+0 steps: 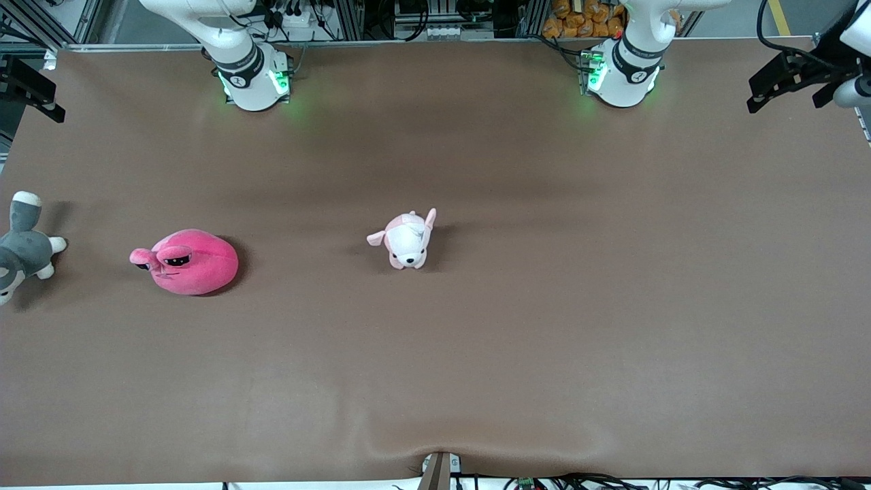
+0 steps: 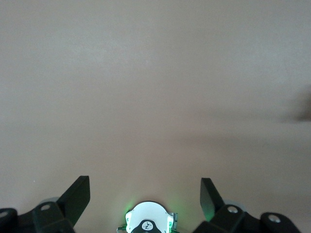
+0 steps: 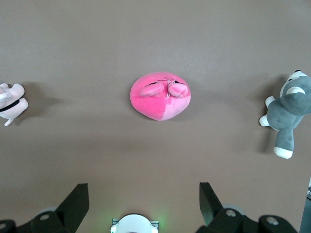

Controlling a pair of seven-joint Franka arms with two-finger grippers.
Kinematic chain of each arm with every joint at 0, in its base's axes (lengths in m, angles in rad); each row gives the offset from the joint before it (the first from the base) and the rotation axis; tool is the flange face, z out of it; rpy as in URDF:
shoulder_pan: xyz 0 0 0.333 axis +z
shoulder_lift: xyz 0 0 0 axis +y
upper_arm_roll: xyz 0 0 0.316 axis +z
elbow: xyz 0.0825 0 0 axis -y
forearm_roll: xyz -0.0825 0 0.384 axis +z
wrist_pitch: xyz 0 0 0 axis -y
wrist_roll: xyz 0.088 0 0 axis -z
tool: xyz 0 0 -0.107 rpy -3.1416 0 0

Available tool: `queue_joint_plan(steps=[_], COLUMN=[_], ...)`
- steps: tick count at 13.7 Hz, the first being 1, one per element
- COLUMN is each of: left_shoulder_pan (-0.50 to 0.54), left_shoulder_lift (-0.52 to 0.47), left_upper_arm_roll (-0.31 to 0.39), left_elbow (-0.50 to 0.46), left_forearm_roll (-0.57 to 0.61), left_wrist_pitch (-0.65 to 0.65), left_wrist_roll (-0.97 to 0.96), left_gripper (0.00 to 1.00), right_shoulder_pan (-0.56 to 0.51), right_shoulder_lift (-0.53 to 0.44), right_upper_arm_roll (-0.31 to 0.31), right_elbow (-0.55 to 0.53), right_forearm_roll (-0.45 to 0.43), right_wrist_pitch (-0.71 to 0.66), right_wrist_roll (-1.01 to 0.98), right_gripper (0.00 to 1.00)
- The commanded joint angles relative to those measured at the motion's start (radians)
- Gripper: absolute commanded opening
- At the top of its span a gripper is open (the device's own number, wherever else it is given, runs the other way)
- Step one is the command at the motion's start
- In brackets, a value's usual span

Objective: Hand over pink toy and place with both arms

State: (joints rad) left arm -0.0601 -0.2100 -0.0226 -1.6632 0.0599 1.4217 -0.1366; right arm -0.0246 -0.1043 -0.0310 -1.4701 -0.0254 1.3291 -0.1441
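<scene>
The pink toy (image 1: 190,262), a round hot-pink plush with black half-lidded eyes, lies on the brown table toward the right arm's end. It also shows in the right wrist view (image 3: 160,96). My right gripper (image 3: 144,185) is open and empty, high above the table, with the toy well apart from its fingers. My left gripper (image 2: 145,178) is open and empty, high over bare table near its own base (image 2: 148,223). Both grippers show in the front view; the arms' bases (image 1: 248,75) (image 1: 622,68) do too.
A small pale pink-and-white puppy plush (image 1: 407,239) lies mid-table and shows in the right wrist view (image 3: 10,102). A grey-and-white plush (image 1: 24,248) lies at the table's edge at the right arm's end and shows in the right wrist view (image 3: 286,111). My black grippers show at the front view's top corners.
</scene>
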Motion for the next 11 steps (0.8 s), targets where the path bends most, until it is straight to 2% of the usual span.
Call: queue_joint_plan(steps=[1, 11], left_shoulder_pan=[0.005, 0.031], left_shoulder_lift=[0.023, 0.023], left_upper_arm_roll=[0.003, 0.009], left_elbow=[0.037, 0.054], left_forearm_roll=[0.003, 0.003], left_wrist_pitch=[-0.030, -0.072], left_wrist_roll=[0.014, 0.018], left_gripper=[1.00, 1.00], right_shoulder_pan=[0.011, 0.006], right_shoulder_lift=[0.008, 0.008], right_upper_arm_roll=[0.000, -0.001], right_elbow=[0.020, 0.019], right_forearm_roll=[0.002, 0.004], right_wrist_pitch=[-0.016, -0.018], right_wrist_roll=[-0.003, -0.003], right_gripper=[1.00, 1.00])
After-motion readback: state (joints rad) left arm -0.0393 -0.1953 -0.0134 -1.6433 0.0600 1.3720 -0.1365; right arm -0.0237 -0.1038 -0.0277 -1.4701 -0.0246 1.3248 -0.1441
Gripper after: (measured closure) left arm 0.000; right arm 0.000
